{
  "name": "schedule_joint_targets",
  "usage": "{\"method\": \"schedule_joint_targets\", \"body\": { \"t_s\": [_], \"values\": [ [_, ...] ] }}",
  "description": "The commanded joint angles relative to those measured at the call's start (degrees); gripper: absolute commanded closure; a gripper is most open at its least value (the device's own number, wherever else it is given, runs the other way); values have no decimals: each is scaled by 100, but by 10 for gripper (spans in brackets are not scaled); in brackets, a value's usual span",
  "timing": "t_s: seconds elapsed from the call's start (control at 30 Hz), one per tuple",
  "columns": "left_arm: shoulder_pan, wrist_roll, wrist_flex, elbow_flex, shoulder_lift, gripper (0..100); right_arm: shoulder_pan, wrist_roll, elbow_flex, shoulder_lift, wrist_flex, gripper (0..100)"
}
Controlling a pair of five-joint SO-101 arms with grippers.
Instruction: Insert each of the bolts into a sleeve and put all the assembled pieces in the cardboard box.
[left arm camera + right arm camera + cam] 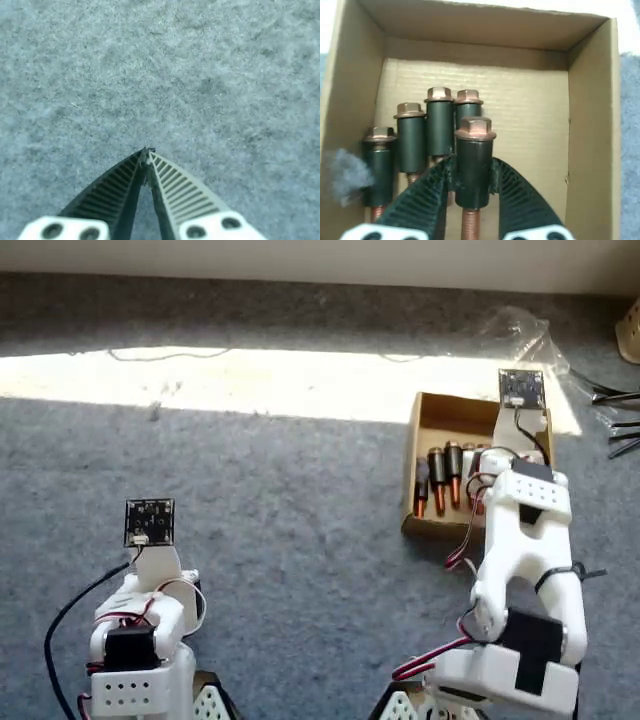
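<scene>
The right jaws pinch a sleeved bolt [474,165] by its black sleeve, inside the box [590,125]. Its long axis runs along the jaws. The copper hex head points ahead of the tips toward the box's far wall, and the threaded shank runs back between them. Just beside the jaws, four more sleeved bolts [439,125] lie parallel, heads the same way. The high view adds the right arm [520,540] lying over the box's near wall. The left jaws are pressed together, empty, over the grey surface [200,75], well apart from the box.
</scene>
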Motion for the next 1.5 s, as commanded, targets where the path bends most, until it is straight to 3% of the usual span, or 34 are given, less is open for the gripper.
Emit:
{"method": "schedule_joint_targets", "body": {
  "t_s": [0.0,0.37,0.57,0.63,0.77,1.03,1.47],
  "values": [
    [-48,-44,26,145,-75,995,189,53,-971,611,-189,995],
    [-48,-26,26,145,-75,995,268,62,-2018,1745,-180,993],
    [-48,-26,26,145,-75,995,171,62,-2000,1736,-180,811],
    [-75,-26,26,145,-75,995,163,62,-1991,1727,-180,793],
    [-75,-35,26,145,-75,995,163,62,-2026,1710,101,820],
    [-75,-26,26,145,-75,995,-312,62,-3116,998,2492,997],
    [-75,-9,18,145,-84,995,-963,18,-3178,-1446,3653,993]
  ]
}}
